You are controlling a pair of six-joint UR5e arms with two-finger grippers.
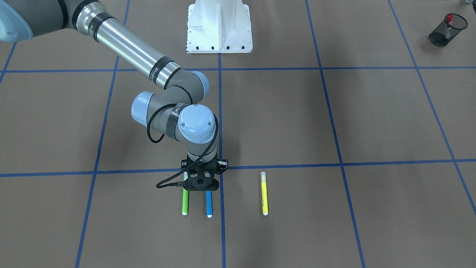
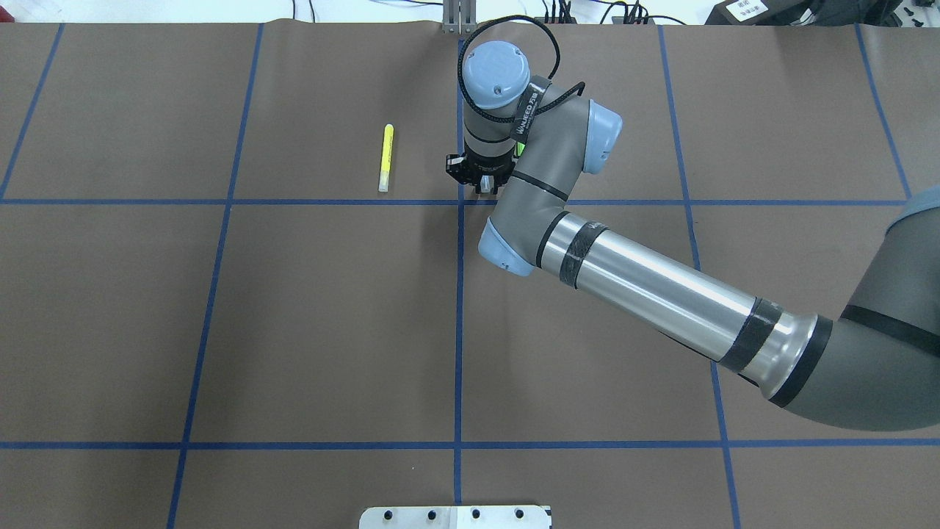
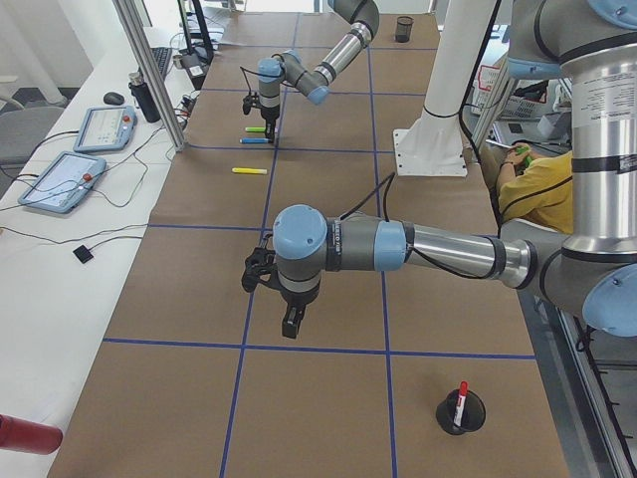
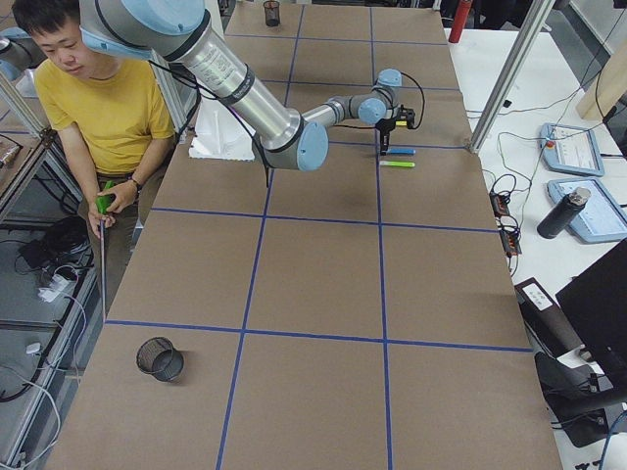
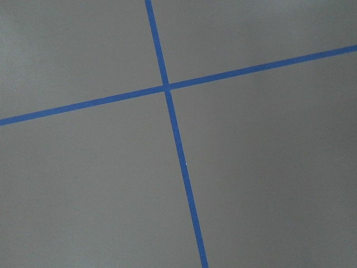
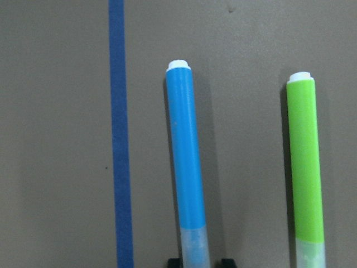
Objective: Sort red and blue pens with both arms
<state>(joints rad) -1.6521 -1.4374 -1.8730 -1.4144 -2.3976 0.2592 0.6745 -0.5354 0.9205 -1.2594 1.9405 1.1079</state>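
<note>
Flanking smooth cylindrical blue highlighter (image 6: 187, 162): right hand (image 6: 200, 262).

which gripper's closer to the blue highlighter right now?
Right. The right gripper hangs directly over the blue highlighter at its clear cap end, jaws open either side of it. The left gripper is far off, above a blue tape crossing.

A brown table (image 1: 334, 119) gridded with blue tape (image 1: 279, 68) holds a green highlighter (image 1: 185, 203), a blue highlighter (image 1: 209, 204) just beside it and a yellow highlighter (image 1: 264, 193) apart, all parallel. A black mesh cup (image 1: 446, 31) and a white bolted pedestal (image 1: 219, 26) stand there
</note>
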